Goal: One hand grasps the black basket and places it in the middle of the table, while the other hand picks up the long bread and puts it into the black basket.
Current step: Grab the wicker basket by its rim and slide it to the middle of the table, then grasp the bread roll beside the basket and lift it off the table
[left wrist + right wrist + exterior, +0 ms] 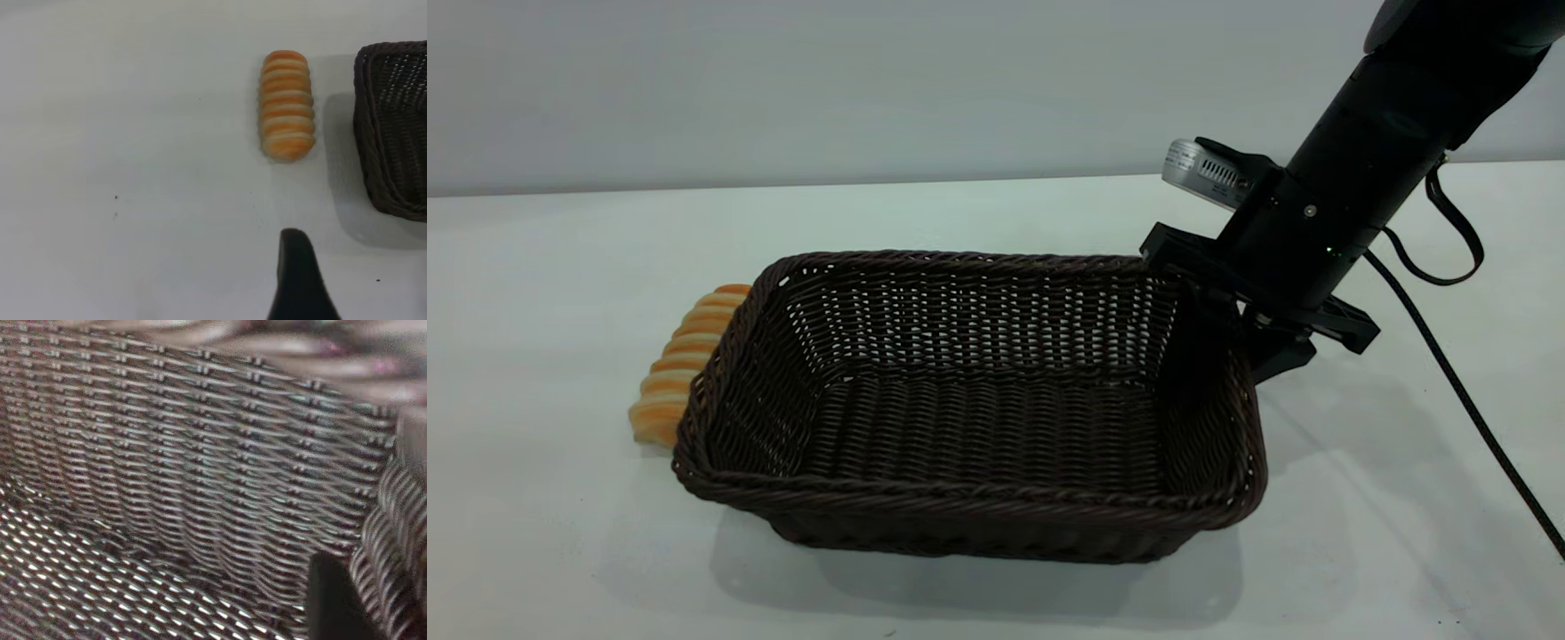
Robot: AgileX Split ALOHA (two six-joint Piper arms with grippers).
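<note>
The black basket (969, 260) stands near the middle of the table (551, 267). My right gripper (1240, 342) is opening around the basket's right wall, one finger inside and one outside. In the right wrist view the woven wall (200, 453) fills the picture, with one dark finger (330, 603) against it. The long bread (680, 364) lies on the table just outside the basket's left wall, partly hidden by it. In the left wrist view the long bread (287, 105) lies ahead of my left gripper (331, 283), beside a basket corner (393, 133). This gripper hovers open and empty; only one fingertip (297, 267) shows.
A black cable (1467, 400) trails from the right arm across the table on the right. A few tiny dark specks (115, 197) mark the tabletop. A plain wall (871, 80) stands behind the table's far edge.
</note>
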